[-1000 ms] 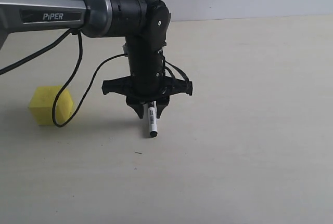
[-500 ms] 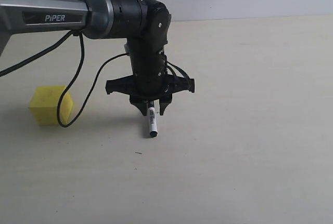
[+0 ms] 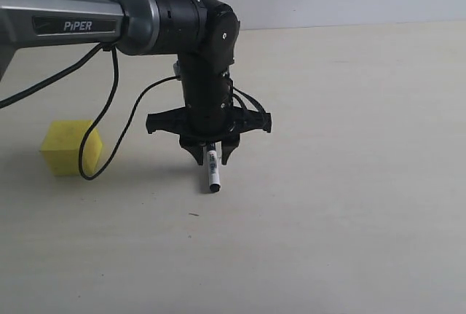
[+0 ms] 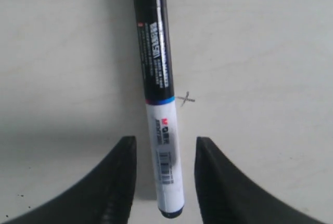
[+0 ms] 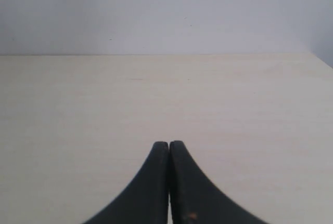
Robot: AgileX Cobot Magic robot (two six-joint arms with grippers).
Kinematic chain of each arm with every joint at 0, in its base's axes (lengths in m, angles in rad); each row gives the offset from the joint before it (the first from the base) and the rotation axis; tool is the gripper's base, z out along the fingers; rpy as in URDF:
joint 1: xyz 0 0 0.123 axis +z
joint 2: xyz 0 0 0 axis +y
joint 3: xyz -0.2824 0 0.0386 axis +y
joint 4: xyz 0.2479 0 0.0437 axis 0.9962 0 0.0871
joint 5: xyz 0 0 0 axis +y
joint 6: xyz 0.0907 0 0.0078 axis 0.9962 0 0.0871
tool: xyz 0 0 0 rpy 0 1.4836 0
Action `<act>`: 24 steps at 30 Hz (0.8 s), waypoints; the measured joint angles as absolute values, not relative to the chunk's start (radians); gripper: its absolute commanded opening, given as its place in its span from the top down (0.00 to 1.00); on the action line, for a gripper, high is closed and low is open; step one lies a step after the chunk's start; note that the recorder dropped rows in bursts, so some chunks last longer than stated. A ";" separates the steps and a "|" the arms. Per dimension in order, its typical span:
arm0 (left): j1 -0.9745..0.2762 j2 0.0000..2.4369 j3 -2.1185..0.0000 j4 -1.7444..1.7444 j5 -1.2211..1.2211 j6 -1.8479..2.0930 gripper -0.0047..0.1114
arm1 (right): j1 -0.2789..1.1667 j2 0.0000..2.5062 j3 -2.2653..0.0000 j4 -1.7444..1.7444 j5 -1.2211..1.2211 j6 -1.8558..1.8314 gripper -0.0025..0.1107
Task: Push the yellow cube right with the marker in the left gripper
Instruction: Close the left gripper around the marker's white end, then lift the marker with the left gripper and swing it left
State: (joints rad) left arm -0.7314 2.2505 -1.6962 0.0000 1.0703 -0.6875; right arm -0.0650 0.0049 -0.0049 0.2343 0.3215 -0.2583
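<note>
- Left gripper (image 3: 210, 159) points straight down over the counter (image 3: 349, 197), near the middle of the exterior view.
- Its jaws are part open around the marker (image 3: 212, 172), not yet closed on it. The marker lies flat on the counter.
- Left wrist view: the marker (image 4: 158, 89) runs out between the two dark fingers (image 4: 117, 182), with a white labelled barrel near the jaws and a black section beyond.
- A small pen-drawn cross (image 4: 186, 99) sits on the counter just beside the barrel.
- Yellow cube (image 3: 70, 146) rests on the counter at the far left of the exterior view, well apart from the marker.
- A black cable (image 3: 109, 110) loops down in front of the cube's right edge.
- Right gripper (image 5: 169, 146): jaws pressed together, nothing between them, above bare counter.
</note>
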 measured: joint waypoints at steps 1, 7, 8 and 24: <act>-0.733 2.253 -1.696 0.000 1.072 -0.688 0.63 | -0.065 0.005 -0.005 0.234 0.322 -0.258 0.98; -0.733 2.269 -1.696 0.000 1.072 -0.688 0.63 | -0.065 0.005 -0.005 0.234 0.322 -0.258 0.98; -0.733 2.269 -1.696 0.000 1.072 -0.688 0.63 | -0.065 0.005 -0.005 0.234 0.322 -0.258 0.98; -0.733 2.302 -1.700 0.000 1.056 -0.683 0.96 | -0.065 0.005 -0.005 0.234 0.322 -0.258 0.98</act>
State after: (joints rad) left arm -0.7331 2.3017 -1.7002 0.0000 1.0564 -0.6832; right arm -0.0650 0.0049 -0.0049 0.2343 0.3215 -0.2583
